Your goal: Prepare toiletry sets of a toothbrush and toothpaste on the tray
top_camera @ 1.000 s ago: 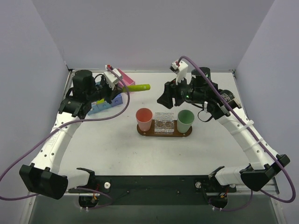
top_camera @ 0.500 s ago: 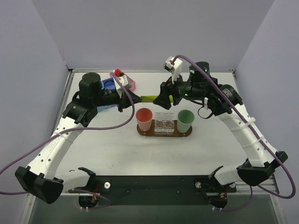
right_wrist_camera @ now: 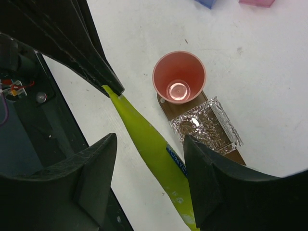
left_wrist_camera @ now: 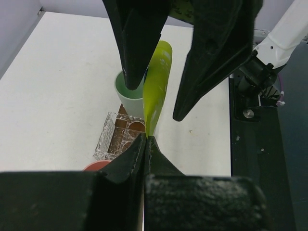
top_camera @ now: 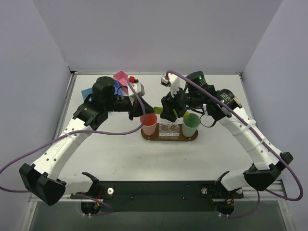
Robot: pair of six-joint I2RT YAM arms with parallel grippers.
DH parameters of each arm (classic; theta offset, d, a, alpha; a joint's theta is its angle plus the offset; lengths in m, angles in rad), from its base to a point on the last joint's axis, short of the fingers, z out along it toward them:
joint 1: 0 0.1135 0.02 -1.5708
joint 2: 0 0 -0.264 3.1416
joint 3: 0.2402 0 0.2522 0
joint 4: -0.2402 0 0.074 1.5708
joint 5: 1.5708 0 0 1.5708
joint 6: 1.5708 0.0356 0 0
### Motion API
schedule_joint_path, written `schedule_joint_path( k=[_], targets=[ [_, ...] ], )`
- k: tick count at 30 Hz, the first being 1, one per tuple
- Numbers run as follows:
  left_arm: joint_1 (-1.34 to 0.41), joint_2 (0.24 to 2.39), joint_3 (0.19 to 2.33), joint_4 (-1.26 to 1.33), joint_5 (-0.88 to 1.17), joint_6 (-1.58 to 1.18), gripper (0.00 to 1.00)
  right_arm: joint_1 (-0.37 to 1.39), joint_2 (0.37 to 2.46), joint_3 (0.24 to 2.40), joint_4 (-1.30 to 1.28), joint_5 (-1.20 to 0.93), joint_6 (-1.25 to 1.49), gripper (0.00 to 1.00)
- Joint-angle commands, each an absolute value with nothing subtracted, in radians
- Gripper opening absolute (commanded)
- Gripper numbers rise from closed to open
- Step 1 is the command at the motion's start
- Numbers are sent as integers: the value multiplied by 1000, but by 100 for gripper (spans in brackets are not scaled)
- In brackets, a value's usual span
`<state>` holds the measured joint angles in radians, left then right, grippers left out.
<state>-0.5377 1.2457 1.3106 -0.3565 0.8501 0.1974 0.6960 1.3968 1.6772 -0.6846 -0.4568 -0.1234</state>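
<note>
1. Toothpaste [left_wrist_camera: 157,85], a yellow-green tube, hangs in the air close to the tray [top_camera: 168,138], clear of the white tabletop [top_camera: 110,154] and higher than the cups.
2. Its long axis runs roughly along the tray's length. The flat crimped tail points toward the tray's left end, and the thicker end, with blue print, points toward its right end.
3. The left tool [left_wrist_camera: 146,140] is pinched tight on the crimped tail of the toothpaste.
4. The right tool [right_wrist_camera: 148,139] has its jaws apart, one finger on each side of the tube's middle. No contact shows.
5. On the tray, a salmon-pink cup [top_camera: 148,122] stands upright at the left end and a green cup [top_camera: 190,124] at the right end. A clear textured holder [top_camera: 169,127] sits between them.
6. Beyond the tray's left end, toward the back, a pink bin [top_camera: 122,77] and a blue bin [top_camera: 87,92] are partly hidden by the left arm.
7. The tabletop is plain, with a black strip [top_camera: 159,188] along the edge nearest the arm bases. Pale lilac-grey walls [top_camera: 159,33] close it in on three sides.
</note>
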Motion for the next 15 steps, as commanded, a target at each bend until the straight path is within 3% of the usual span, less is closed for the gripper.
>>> schedule_joint_path(
  k=[1, 9, 15],
  targets=[
    [-558, 1246, 1347, -324, 919, 204, 0, 710, 1400, 1666, -701, -466, -149, 51],
    [-566, 1256, 1344, -322, 965, 203, 0, 713, 1419, 1660, -701, -529, -150, 39],
    [-568, 1264, 1341, -310, 989, 192, 0, 713, 1414, 1635, -701, -554, -140, 14]
  ],
)
